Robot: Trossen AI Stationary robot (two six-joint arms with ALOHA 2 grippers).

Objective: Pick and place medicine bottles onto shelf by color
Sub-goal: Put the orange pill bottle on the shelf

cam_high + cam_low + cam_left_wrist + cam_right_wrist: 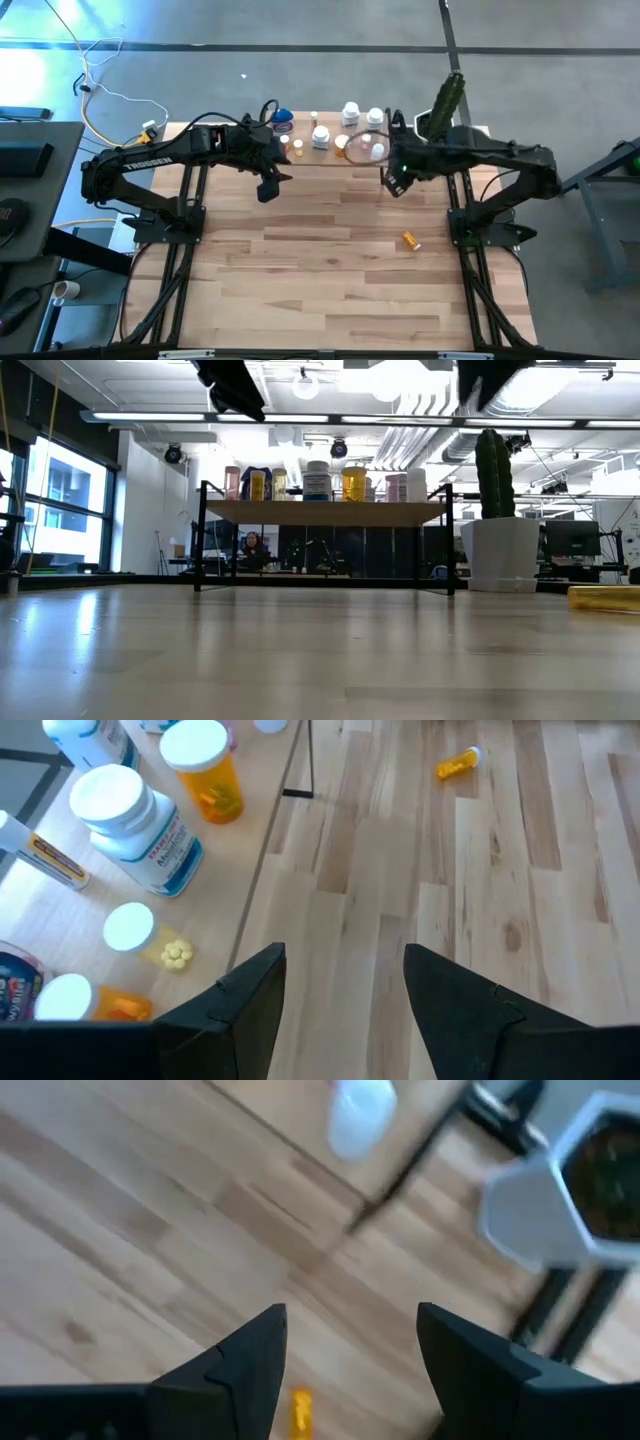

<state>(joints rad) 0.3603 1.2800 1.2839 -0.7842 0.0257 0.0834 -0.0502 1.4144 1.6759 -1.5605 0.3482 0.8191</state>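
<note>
The shelf (325, 513) stands at the table's far middle, with several medicine bottles on its top board: white ones (135, 825), orange ones (205, 775) and a blue-lidded jar (283, 119). One orange bottle (412, 240) lies on its side on the table, right of centre. My left gripper (345, 960) hangs open and empty above the table just before the shelf's left end. My right gripper (352, 1320) hangs open and empty before the shelf's right end, with the lying orange bottle (300, 1413) below it, toward the near side.
A white pot (498, 553) with a tall green cactus stands right of the shelf at the far right. The shelf's thin black legs (451, 540) stand on the plank tabletop (330, 280). Bare planks stretch from the shelf to the near edge.
</note>
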